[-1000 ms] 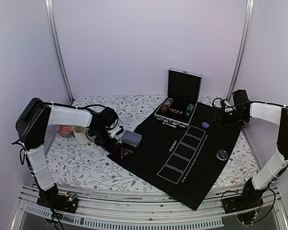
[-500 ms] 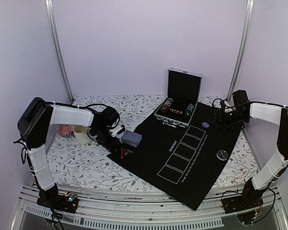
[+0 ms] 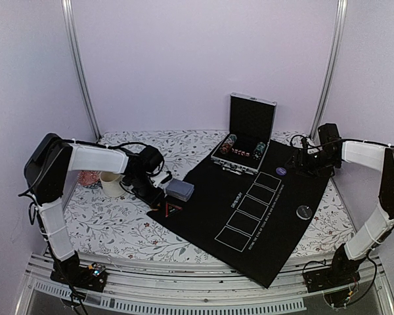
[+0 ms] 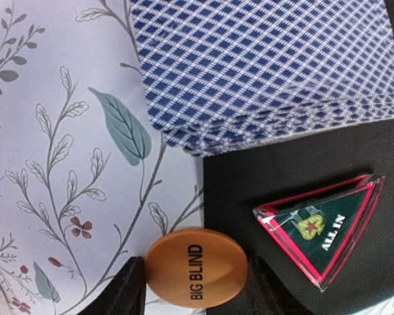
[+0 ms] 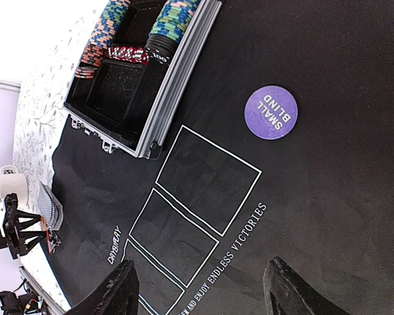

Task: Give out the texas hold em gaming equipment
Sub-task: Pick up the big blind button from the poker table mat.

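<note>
In the left wrist view the orange "BIG BLIND" button [image 4: 196, 267] lies across the edge of the black mat [image 4: 262, 177]. My left gripper [image 4: 197, 290] is shut on it, one finger against each side. The deck of blue-backed cards [image 4: 262, 65] lies just beyond, and a triangular "ALL IN" marker [image 4: 322, 230] sits to the right. From above, the left gripper [image 3: 156, 188] is beside the deck [image 3: 180, 190]. My right gripper [image 5: 203, 289] hangs open and empty above the mat, near the purple "SMALL BLIND" button [image 5: 270, 112]. A black button [image 3: 304, 211] rests on the mat's right side.
An open metal case [image 3: 244, 147] with rows of poker chips [image 5: 177, 20] stands at the mat's far edge. A cream cup [image 3: 110, 184] stands left of the left gripper, with a reddish pile [image 3: 87, 178] beside it. Card outlines [image 3: 249, 210] run down the mat.
My left gripper's jaws have closed in onto the orange button. The left arm shifted slightly; the right arm has not moved.
</note>
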`<state>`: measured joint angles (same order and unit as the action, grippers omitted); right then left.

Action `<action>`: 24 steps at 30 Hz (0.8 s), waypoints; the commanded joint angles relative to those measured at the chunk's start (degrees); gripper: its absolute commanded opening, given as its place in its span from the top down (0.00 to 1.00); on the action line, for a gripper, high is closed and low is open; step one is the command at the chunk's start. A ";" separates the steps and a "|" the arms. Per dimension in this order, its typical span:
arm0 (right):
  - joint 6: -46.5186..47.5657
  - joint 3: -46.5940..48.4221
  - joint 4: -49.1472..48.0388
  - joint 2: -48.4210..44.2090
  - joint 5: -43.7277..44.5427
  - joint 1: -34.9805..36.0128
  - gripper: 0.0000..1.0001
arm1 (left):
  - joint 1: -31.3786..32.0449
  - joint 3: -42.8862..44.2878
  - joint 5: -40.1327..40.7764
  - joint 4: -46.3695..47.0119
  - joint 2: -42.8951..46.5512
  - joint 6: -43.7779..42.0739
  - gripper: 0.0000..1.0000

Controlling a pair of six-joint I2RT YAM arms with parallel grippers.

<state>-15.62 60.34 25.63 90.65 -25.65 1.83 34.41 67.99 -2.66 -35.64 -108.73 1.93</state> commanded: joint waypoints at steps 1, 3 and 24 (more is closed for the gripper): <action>0.24 -0.63 -0.40 -1.16 0.16 0.21 0.33 | 1.24 -1.41 -0.78 -1.80 0.90 0.51 0.53; 0.23 -0.57 -0.40 -1.26 0.16 0.20 0.33 | 1.42 -1.24 -0.62 -1.80 2.23 0.78 0.53; -0.11 -0.10 0.34 -3.20 -0.69 0.26 0.33 | 4.74 -0.19 -2.48 -3.79 10.68 1.19 0.54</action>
<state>-15.64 60.34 25.71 90.21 -25.67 1.83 36.93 66.57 -4.21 -38.50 -100.84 2.87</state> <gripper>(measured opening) 0.670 0.467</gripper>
